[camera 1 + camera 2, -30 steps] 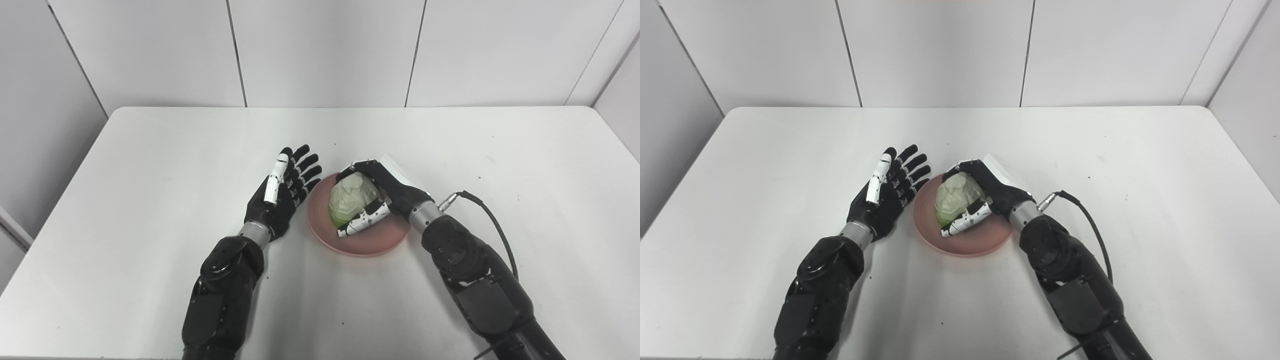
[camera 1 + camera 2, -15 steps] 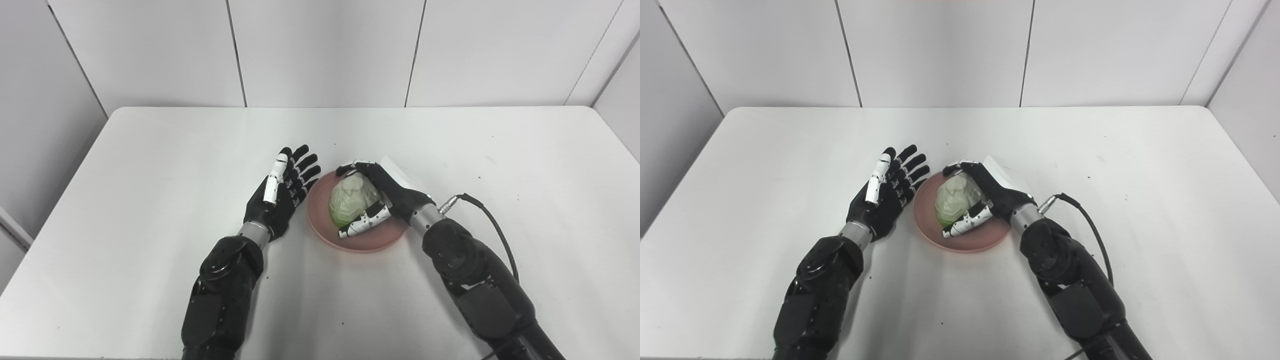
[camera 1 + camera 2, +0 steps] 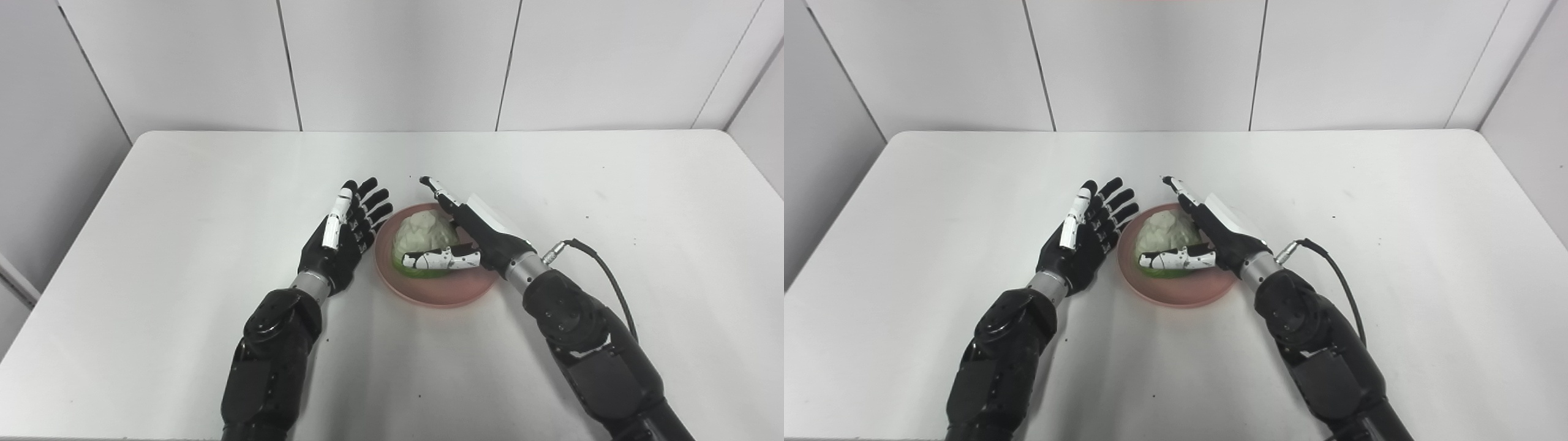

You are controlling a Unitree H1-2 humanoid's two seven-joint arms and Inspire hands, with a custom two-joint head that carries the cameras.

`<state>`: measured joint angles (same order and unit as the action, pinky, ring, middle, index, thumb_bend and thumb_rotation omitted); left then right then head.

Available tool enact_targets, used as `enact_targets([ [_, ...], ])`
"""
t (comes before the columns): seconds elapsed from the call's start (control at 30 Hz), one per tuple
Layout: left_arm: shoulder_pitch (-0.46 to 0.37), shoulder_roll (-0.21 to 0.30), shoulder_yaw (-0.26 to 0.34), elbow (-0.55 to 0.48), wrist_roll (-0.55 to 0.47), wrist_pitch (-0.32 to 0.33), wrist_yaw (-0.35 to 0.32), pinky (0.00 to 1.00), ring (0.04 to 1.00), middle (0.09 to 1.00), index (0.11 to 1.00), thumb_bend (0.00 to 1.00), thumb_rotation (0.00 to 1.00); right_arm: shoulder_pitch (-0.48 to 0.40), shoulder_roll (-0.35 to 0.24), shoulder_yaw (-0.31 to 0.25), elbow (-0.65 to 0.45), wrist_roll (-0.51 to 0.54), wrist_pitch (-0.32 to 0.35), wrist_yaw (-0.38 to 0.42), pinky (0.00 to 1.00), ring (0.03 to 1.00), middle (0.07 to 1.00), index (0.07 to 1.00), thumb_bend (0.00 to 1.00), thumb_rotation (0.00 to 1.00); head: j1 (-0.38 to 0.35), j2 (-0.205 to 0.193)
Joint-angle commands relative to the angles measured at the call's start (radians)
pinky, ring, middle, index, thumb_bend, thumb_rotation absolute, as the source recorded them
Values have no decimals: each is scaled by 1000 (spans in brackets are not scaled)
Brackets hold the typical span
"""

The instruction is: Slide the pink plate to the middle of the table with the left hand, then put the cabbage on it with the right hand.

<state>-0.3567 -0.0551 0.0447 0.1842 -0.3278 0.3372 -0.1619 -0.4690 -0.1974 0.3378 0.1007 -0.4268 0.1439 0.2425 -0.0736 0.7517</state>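
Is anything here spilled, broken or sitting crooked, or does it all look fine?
Nothing stands out. The cabbage sits on the pink plate near the table's middle, nothing spilled. The right robot hand is open beside it, the left robot hand open next to the plate.

Cabbage [image 3: 424, 236] on plate [image 3: 456, 289] — seemingly mid-table [image 3: 184, 202], between both hands.

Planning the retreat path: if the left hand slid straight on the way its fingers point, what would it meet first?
Probably nothing: the left hand points up-right, passing just left of the plate; bare table beyond. Depth is unclear.
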Motion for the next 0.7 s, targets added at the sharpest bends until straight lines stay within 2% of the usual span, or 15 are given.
enact_targets([
  [0.0, -9, 2, 6, -5, -11, 12, -6, 913, 925, 931, 924, 453, 1000, -31, 11, -18, -53, 8, -32, -21, 749, 977, 1000, 1000, 1000, 575, 0, 1],
  [0.07, -9, 2, 9, -4, -16, 13, -7, 912, 929, 936, 926, 451, 1000, -26, 17, -27, -61, 7, -46, -36, 804, 986, 1000, 1000, 1000, 572, -2, 0],
  [0.23, -10, 4, 13, -3, -22, 12, -9, 915, 935, 942, 924, 451, 1000, -17, 23, -46, -91, 11, -66, -59, 847, 990, 1000, 1000, 1000, 582, -9, -4],
  [0.37, -9, 3, 20, -6, -24, 5, -9, 917, 932, 934, 918, 447, 1000, 3, 76, -134, -146, 143, -9, -57, 941, 1000, 1000, 1000, 1000, 622, -14, -6],
  [0.43, -9, 5, 20, -10, -20, 6, -8, 918, 926, 931, 916, 447, 1000, 14, 109, -186, -171, 208, 6, -72, 953, 1000, 1000, 1000, 1000, 653, -18, -8],
  [0.57, -10, 9, 24, -8, -20, 3, -11, 933, 920, 930, 919, 452, 1000, 26, 127, -241, -196, 254, 8, -91, 979, 999, 1000, 1000, 1000, 737, -24, -11],
  [0.63, -9, 9, 28, -10, -23, -6, -13, 930, 925, 934, 924, 455, 1000, 35, 132, -264, -196, 245, -1, -123, 947, 976, 995, 1000, 1000, 829, -27, -13],
  [0.67, -7, 9, 29, -14, -20, -11, -11, 930, 925, 934, 925, 455, 1000, 43, 135, -277, -192, 242, -6, -142, 943, 974, 995, 1000, 1000, 839, -27, -13],
])
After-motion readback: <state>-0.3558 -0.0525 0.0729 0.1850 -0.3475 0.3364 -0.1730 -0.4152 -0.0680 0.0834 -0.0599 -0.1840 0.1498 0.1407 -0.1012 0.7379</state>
